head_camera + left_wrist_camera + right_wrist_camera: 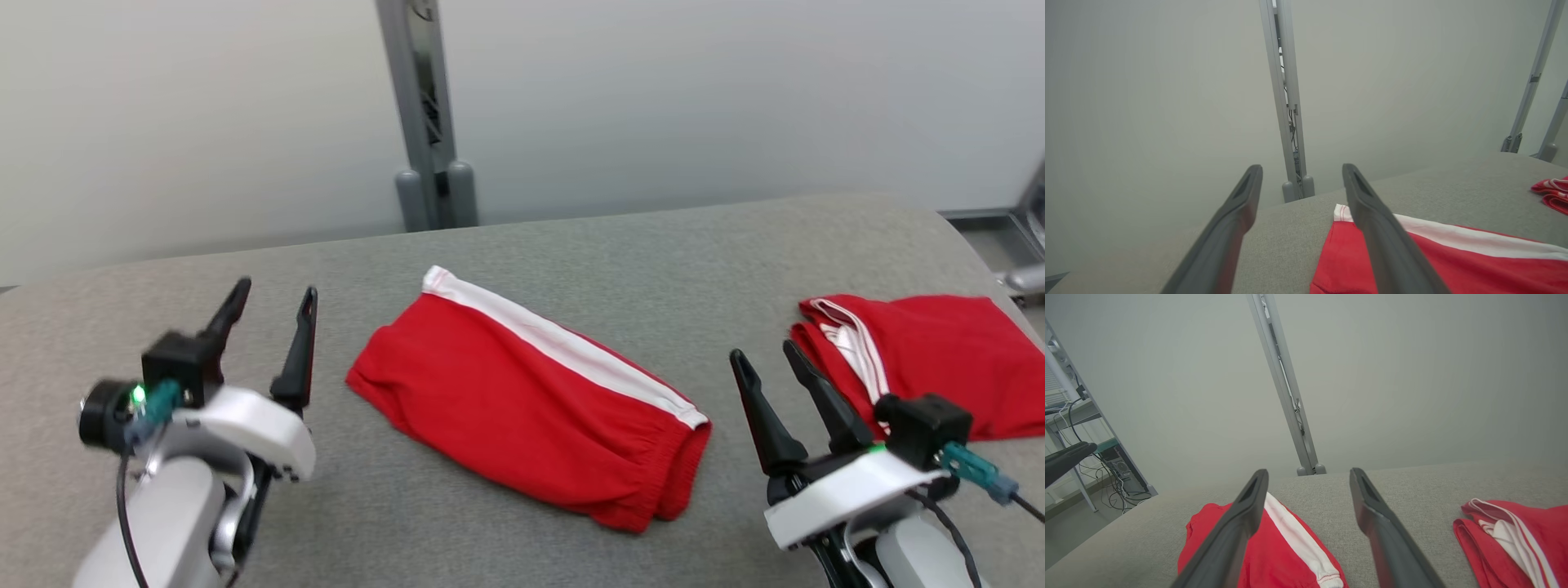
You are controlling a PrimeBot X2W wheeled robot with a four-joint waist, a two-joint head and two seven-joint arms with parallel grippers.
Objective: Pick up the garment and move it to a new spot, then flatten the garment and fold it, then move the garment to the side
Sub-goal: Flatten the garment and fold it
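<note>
Centrally, on grey table (571, 245): one red garment (522, 400) with white side stripe, folded, lying flat. Just left of it: left gripper (273, 291), jaws apart, holding nothing. To its right: right gripper (765, 353), jaws apart, empty. Far right: second red garment (947, 359), folded, beside the right gripper.

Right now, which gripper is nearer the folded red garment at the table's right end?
Right. The right gripper sits just left of the folded garment; the left gripper lies beyond the striped shorts.
</note>
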